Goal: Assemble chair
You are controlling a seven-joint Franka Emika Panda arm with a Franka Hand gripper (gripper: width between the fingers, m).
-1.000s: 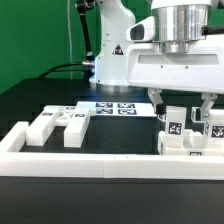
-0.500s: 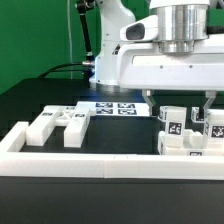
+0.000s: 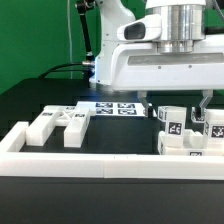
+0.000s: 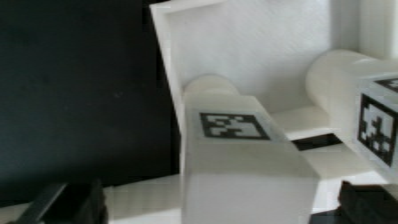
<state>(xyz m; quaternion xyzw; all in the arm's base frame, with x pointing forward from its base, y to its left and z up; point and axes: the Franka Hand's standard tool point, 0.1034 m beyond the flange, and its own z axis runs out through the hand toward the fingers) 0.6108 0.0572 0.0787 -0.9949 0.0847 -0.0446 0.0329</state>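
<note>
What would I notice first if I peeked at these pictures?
The big robot gripper hangs, jaws wide apart, over upright white chair blocks on the exterior view's right. Their checkered black-and-white tags pop out, and flatter chair pieces lie on the exterior view's left.

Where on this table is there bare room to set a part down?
Free: the bare table strip between the low chair pieces and the upright chair pieces, bordered by the marker board behind and the border rail in front. Crowded: around the upright pieces, under the gripper.
</note>
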